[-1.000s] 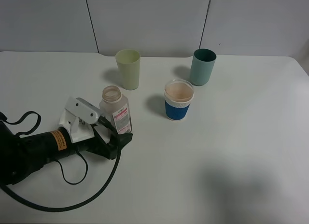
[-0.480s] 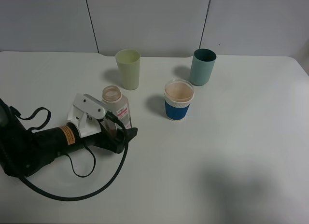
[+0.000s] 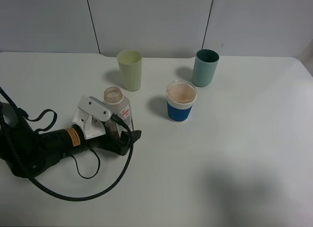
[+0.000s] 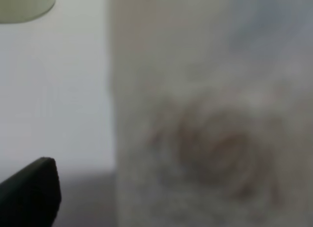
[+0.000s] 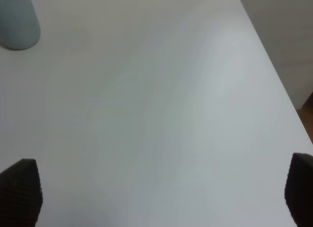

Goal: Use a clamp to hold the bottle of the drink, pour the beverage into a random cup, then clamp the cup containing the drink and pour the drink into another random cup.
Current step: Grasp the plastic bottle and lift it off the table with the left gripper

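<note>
My left jaws stand wide apart with the bottle [image 3: 117,103] between them. The near dark finger [image 3: 134,135] lies just in front of the bottle's foot, and I cannot tell whether it touches. The other finger is hidden behind the bottle. On the left wrist view the bottle [image 4: 210,114] is a blur filling most of the picture, with one dark finger [image 4: 29,192] beside it. The arm's white housing [image 3: 90,117] lies at 8 o'clock of the bottle, low over the bench [image 3: 234,148], and its black cable [image 3: 78,195] loops toward me.

My right jaws are also wide apart, holding nothing. Their two fingertips [image 5: 19,192] show at the edges of the right wrist view above bare bench [image 5: 161,104].

The bottle stands upright, uncapped. Its white label [image 3: 124,115] carries red-pink print too small for me to read. An orange sticker [image 3: 73,136] on the left arm has dark writing I cannot make out either.

The pale yellow-green tumbler [image 3: 130,69] stands at 1 o'clock of the bottle, near it. The blue-sleeved cup [image 3: 181,101] sits at 3 o'clock of the bottle, tan inside. The teal cup [image 3: 206,67] is at 1 o'clock of that cup. All three are upright and apart from one another.
</note>
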You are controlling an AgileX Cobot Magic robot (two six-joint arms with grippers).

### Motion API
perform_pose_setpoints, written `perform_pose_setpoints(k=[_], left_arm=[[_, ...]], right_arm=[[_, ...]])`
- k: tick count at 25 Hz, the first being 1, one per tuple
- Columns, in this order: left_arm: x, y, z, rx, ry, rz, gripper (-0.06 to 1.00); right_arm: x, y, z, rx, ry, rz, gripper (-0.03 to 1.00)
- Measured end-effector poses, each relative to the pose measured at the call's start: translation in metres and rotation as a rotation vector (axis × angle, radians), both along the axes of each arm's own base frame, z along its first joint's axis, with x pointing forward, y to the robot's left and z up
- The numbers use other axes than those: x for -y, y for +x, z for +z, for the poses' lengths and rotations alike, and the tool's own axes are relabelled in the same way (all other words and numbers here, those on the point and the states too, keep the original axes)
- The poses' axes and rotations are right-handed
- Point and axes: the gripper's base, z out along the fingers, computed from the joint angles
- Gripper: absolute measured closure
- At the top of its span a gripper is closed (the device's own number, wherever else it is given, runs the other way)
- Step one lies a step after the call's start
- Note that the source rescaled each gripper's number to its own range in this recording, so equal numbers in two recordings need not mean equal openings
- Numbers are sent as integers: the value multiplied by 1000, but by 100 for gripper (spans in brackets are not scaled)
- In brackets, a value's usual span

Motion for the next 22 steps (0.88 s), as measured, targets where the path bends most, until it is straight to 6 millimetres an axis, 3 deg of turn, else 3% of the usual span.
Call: perform_pose_setpoints(k=[3, 6, 8, 12, 22], left_arm=[[0, 0, 0, 0, 0, 4, -4], [0, 0, 0, 4, 6, 3, 15], [0, 0, 0, 10, 13, -2, 36], [0, 0, 0, 22, 21, -20, 93], [4, -5, 1, -11, -23, -63, 94]], right_arm=[[0, 0, 0, 0, 0, 0, -3], [0, 0, 0, 0, 0, 0, -3], [0, 0, 0, 0, 0, 0, -3], [0, 0, 0, 0, 0, 0, -3], [0, 0, 0, 0, 0, 0, -3]])
